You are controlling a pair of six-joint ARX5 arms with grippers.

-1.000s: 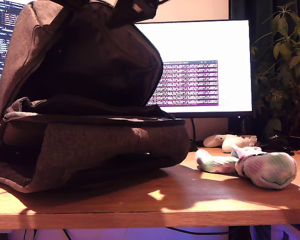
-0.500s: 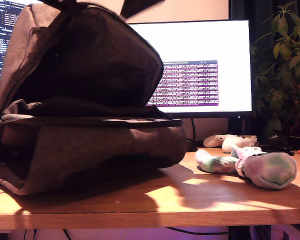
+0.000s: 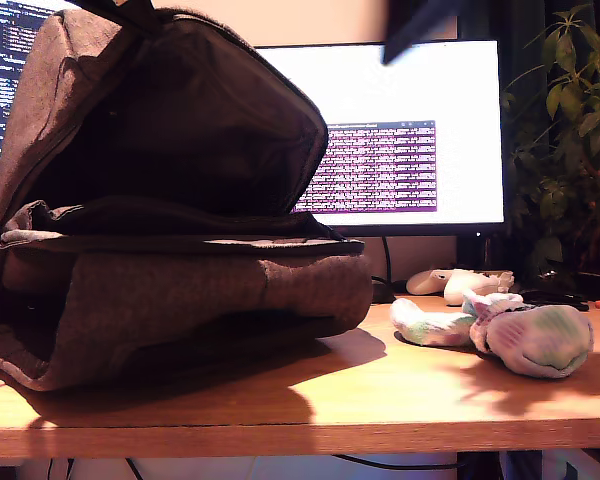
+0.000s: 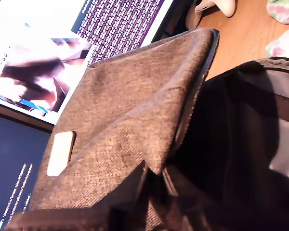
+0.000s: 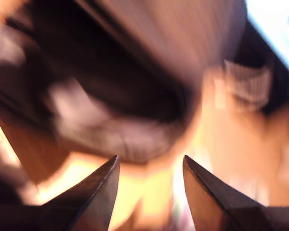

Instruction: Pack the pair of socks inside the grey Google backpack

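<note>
We face a wooden desk [image 3: 400, 400], its top lit in warm patches and its front edge lit too. Along the back edge stands a wide monitor [image 3: 430, 90], bright white with a purple window of text. A darker screen [image 3: 2, 60] shows at the exterior view's left, a leafy plant [image 3: 570, 140] at its right. A pale wall [image 3: 310, 20] rises above.

No text is legible; the monitor's [image 3: 410, 160] lines are too small.
</note>
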